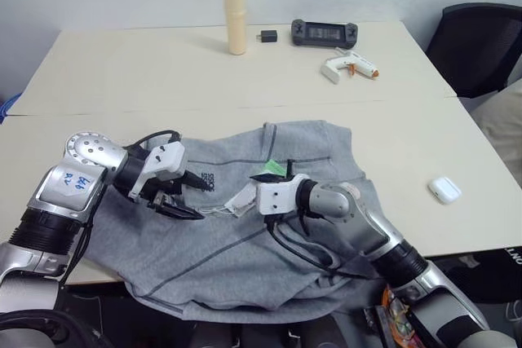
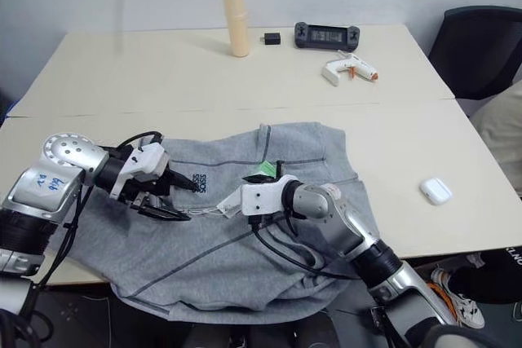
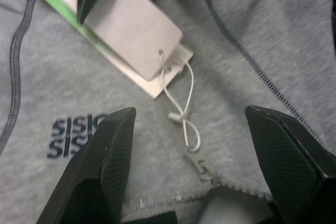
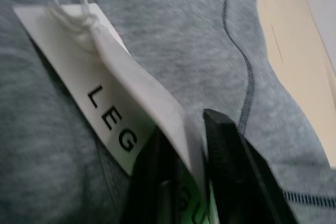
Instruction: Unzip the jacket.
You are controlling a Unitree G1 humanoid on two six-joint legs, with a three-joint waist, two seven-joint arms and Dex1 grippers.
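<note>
Left wrist view shows the left gripper [image 3: 189, 166] spread wide over the zipper pull [image 3: 202, 169] of the jacket [image 1: 245, 242], which lies limp at the table's [image 1: 122, 71] six o'clock edge. The right gripper [image 4: 197, 166] pinches the hang tag [image 4: 105, 93]. Soft fleece will bunch; pinch the small pull itself.

**Both arms low, right pinching, left spread**

Left arm reaches in from the left, wrist bent so the left gripper [image 1: 181, 201] points right and downward, its two black fingers [image 3: 100, 166] set wide apart with nothing between them. Right arm comes from lower right, forearm angled left; right gripper [image 4: 191, 150] points left, jaws closed, pinching the hang tag [image 4: 113, 95].
</note>
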